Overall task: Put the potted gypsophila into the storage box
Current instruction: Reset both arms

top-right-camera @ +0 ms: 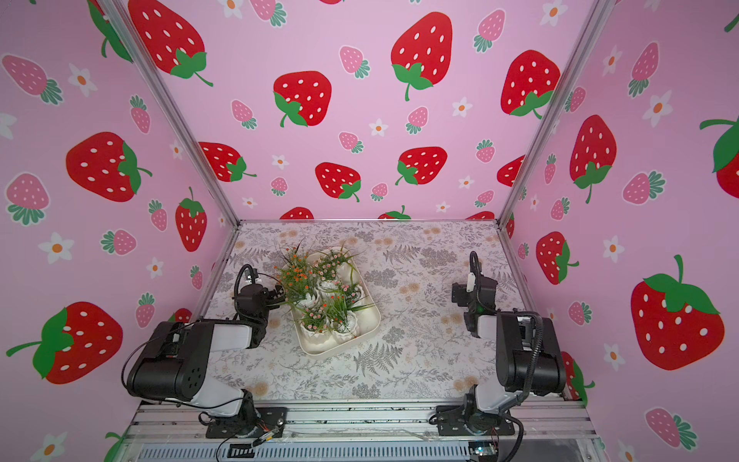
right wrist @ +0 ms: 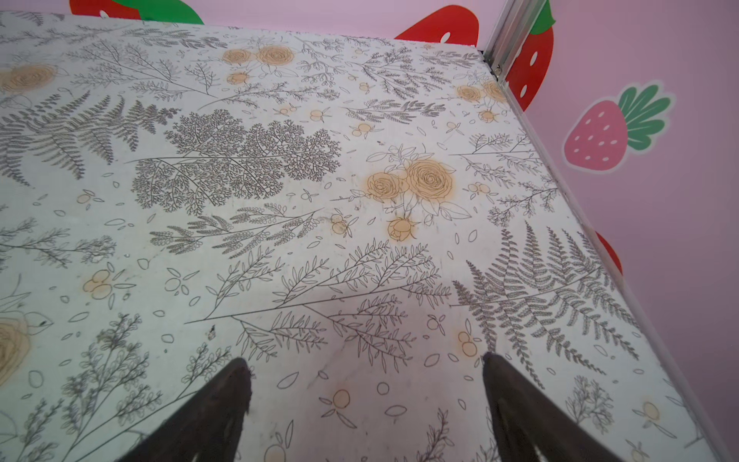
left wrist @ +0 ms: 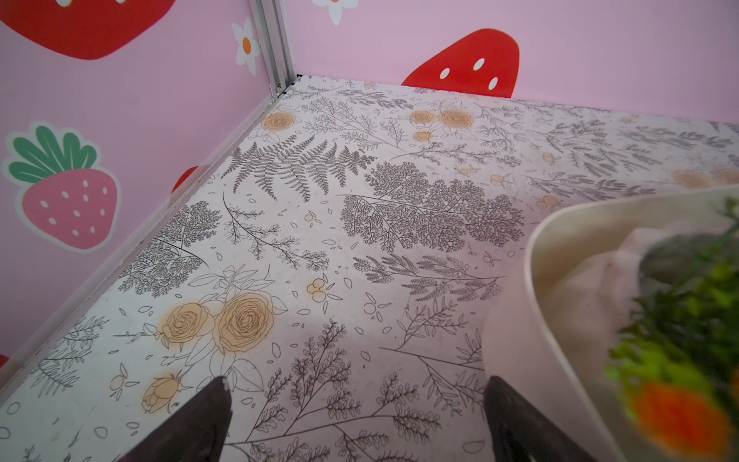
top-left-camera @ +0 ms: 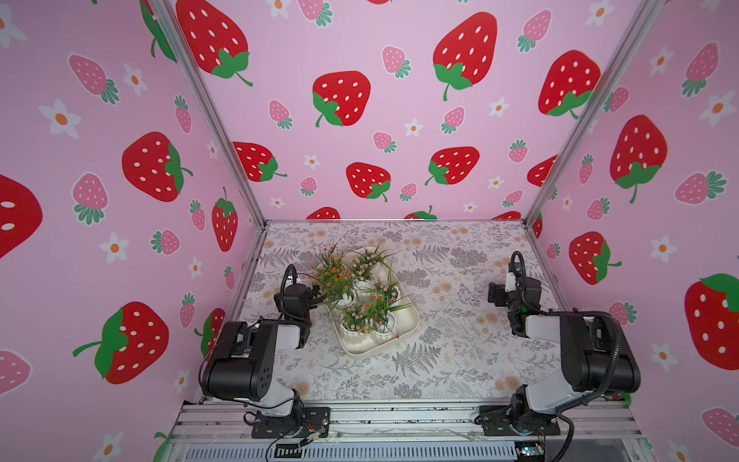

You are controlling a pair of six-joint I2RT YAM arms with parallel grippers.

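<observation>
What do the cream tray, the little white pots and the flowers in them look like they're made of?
Storage box: likely plastic, smooth matte cream, with a thin moulded rim and rounded corners.
Flowerpots: white and ribbed; ceramic or plastic, hard to tell.
Gypsophila: probably artificial plastic, given the uniform bright beads and stiff green blades.

The 5 potted gypsophila [top-left-camera: 355, 318] stand in the storage box [top-left-camera: 412, 322] (just beside the left hand [top-left-camera: 318, 295]).

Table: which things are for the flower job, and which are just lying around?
For the job: box, potted flowers in it, left claw, right claw, both open and empty.
Just there: tablecloth, strawberry walls.
</observation>
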